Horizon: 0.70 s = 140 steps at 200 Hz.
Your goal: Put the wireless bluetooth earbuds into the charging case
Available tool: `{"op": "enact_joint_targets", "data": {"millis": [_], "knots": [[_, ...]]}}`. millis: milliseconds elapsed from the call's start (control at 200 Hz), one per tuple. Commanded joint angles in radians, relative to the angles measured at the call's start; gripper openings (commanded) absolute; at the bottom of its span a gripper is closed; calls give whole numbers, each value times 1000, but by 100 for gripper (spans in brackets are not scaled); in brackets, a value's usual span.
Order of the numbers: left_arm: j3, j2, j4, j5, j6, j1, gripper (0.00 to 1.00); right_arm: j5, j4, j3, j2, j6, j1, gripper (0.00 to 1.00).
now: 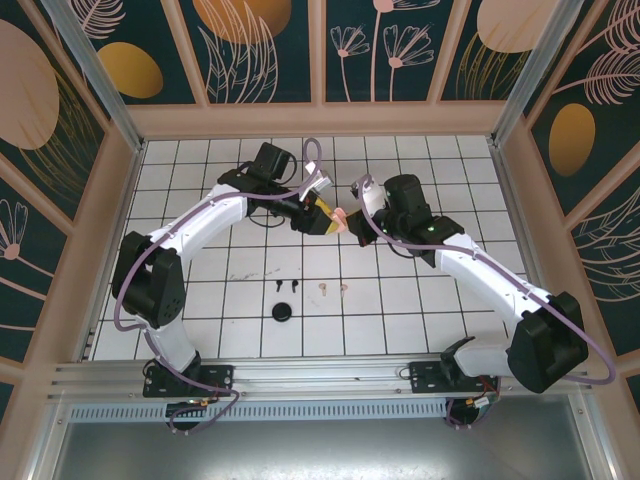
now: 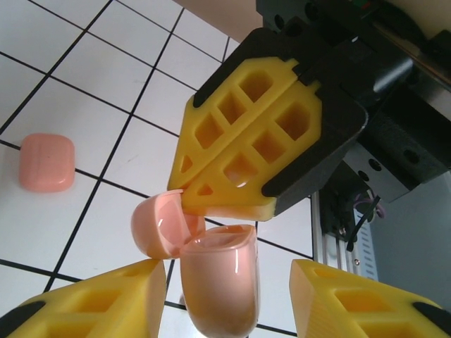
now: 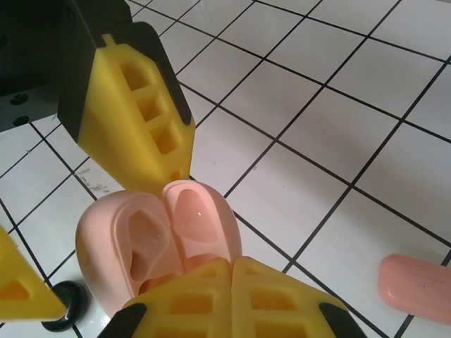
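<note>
Above the far middle of the bench (image 1: 230,330), the right fingers (image 3: 190,304) are clenched on the open pink charging case (image 2: 217,285). The left fingers (image 2: 106,299) stand parted around its body, with one side clear of it. Black earbuds (image 1: 280,286) and pale pink earbuds (image 1: 323,290) lie on nearer tiles.

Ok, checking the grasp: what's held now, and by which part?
The right gripper is shut on the open pink charging case, pinching its edge where lid meets body. The left gripper is open around its body.
</note>
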State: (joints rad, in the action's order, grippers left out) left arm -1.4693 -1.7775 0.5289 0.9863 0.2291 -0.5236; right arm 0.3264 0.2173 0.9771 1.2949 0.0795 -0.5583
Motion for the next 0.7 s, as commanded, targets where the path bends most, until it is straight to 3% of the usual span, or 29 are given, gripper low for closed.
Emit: {"op": "enact_joint_targets", "data": {"millis": [0,205,450,696], "knots": [[-36,-14,16,53,24,-2,50,17,-30,37,-20,0,-6,0],[-42,-27,15,71,20,-2,48,26,-36,40,-19,-4,-6,0],[-49,-40,-1,84,8,-2,40,36,-38,42,-16,-6,-6,0],[-45,-45,-18,98,-2,-3,21,36,-38,48,-16,-8,-6,0]]}}
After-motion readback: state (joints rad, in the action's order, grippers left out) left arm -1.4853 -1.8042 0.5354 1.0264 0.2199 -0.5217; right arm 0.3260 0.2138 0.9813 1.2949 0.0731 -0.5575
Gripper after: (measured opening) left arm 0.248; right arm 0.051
